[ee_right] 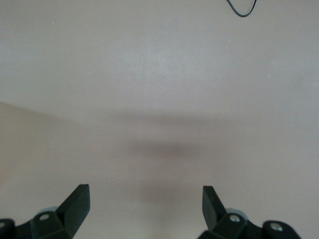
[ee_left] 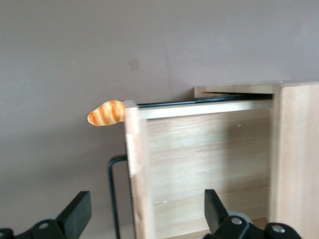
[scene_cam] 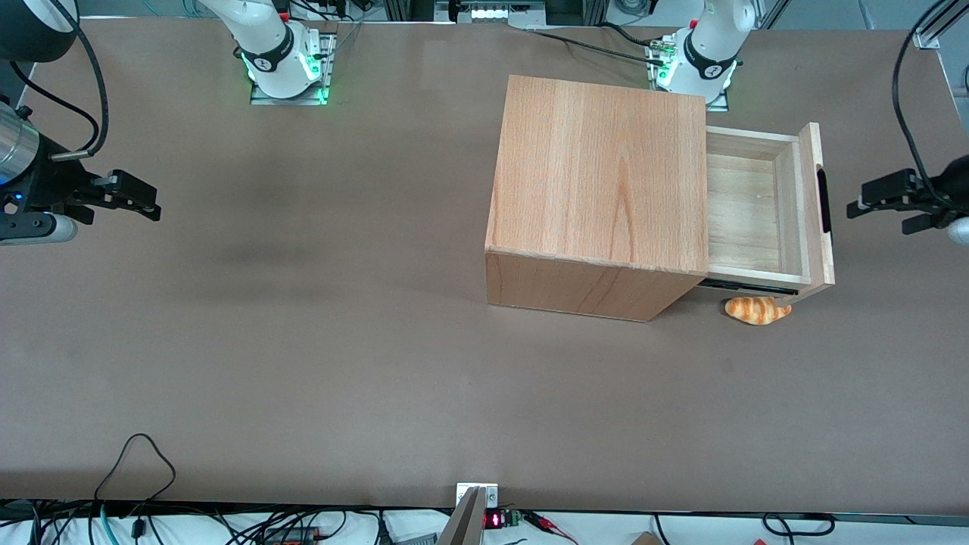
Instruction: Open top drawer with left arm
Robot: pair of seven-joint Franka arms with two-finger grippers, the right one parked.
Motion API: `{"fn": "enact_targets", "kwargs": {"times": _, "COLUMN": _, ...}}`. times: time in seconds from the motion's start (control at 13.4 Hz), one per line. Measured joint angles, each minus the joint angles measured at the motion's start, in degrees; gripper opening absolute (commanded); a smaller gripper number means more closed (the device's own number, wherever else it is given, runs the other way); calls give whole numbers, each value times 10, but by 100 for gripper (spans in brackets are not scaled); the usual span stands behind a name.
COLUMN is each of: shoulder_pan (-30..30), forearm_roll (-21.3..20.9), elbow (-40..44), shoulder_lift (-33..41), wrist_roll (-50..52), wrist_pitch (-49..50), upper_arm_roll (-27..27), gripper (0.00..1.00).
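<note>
The top drawer (scene_cam: 757,208) stands pulled out of the wooden cabinet (scene_cam: 598,204), sitting at the right of the front view, a little above the middle. Its pale tray is bare inside, and the black handle (scene_cam: 823,200) runs along the outer face of its front panel (scene_cam: 816,204). A dark slide rail shows under the tray on the side nearer the front camera.

The left arm's pincer (scene_cam: 878,203) hangs at the right edge of the front view, level with the handle and well apart from it, touching nothing. Its fingers (ee_left: 75,211) are spread wide, and in the wrist view they straddle the drawer's front panel (ee_left: 134,174) without contact, the handle (ee_left: 113,194) between them.

A small bread roll (scene_cam: 755,309) lies on the brown surface (scene_cam: 303,341), just beside the drawer's near corner and nearer the front camera than the drawer. The wrist view shows the roll (ee_left: 105,113) peeking out past the panel's end.
</note>
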State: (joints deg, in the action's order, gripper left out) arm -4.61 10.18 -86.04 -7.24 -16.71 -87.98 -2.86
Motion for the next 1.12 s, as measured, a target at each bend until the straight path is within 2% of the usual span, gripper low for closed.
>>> {"fn": "enact_targets", "kwargs": {"times": 0.15, "shoulder_pan": 53, "forearm_roll": -14, "elbow": 0, "shoulder_lift": 15, "wrist_roll": 30, "wrist_pitch": 2, "upper_arm_roll": -25, "gripper": 100}}
{"fn": "enact_targets", "kwargs": {"times": 0.45, "shoulder_pan": 108, "forearm_roll": -80, "elbow": 0, "shoulder_lift": 34, "wrist_roll": 76, "wrist_pitch": 10, "upper_arm_roll": -30, "gripper": 100}}
{"fn": "enact_targets", "kwargs": {"times": 0.82, "shoulder_pan": 112, "forearm_roll": -83, "elbow": -2, "shoulder_lift": 40, "wrist_roll": 139, "wrist_pitch": 16, "upper_arm_roll": -29, "gripper": 100}}
{"fn": "enact_targets", "kwargs": {"times": 1.12, "shoulder_pan": 109, "forearm_roll": -83, "elbow": -40, "shoulder_lift": 57, "wrist_roll": 166, "wrist_pitch": -14, "upper_arm_roll": -28, "gripper": 100}}
